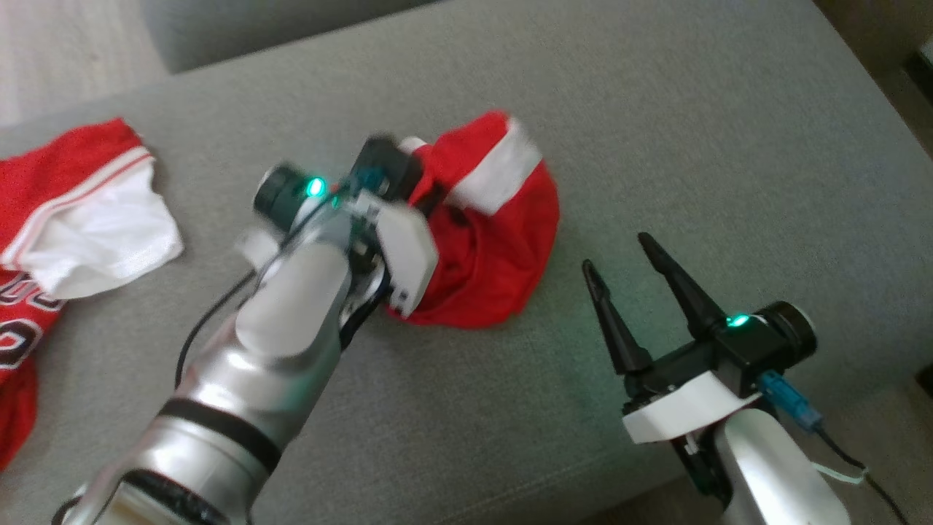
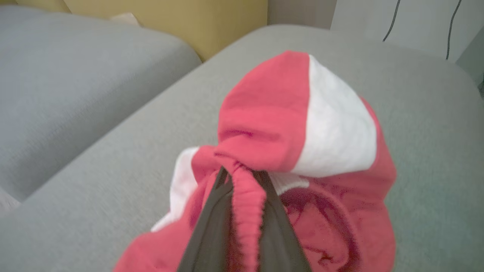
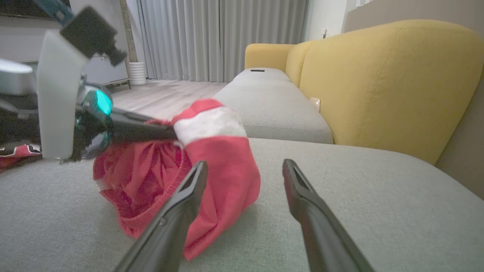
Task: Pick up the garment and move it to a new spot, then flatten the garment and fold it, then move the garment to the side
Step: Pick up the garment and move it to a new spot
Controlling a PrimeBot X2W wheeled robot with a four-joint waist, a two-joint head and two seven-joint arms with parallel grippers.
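**A:** What takes up most of the scene?

**B:** A wide grey cushion (image 1: 656,131) runs from the near edge to the far one. In the right wrist view a yellow backrest (image 3: 382,79) rises at its right, with pale curtains (image 3: 227,37) far off.

**A:** And lying on it?

**B:** At the far left there is a red jersey (image 1: 65,182) with white lining turned out. The picture's edge cuts most of it off.

**A:** Any writing on it?

**B:** There is black-and-white lettering (image 1: 18,321) at the left edge. It is sliced by the frame, so I can't read it.

**A:** Where is the garment?

**B:** The garment (image 1: 496,248), red with a white band, is bunched near the middle of the cushion. Its far part is lifted and its lower folds rest on the fabric. I can't tell what kind of garment it is from the crumple.

**A:** Who has hold of it?

**B:** The left gripper (image 2: 242,177) does. Its dark fingers are pressed close on a rolled red hem, which bulges up between them. In the head view the left forearm (image 1: 291,313) is blurred and hides those fingers.

**A:** And the other one?

**B:** The right gripper (image 1: 616,251) is near and to the right of the garment, with its fingers spread wide and nothing between them. From its own wrist camera one finger (image 3: 177,204) overlaps the red cloth, and I can't tell whether it touches. In the head view it stands just apart.

**A:** Anything smaller?

**B:** There is a small dark object (image 3: 257,70) on the far cushion, too tiny to make out.
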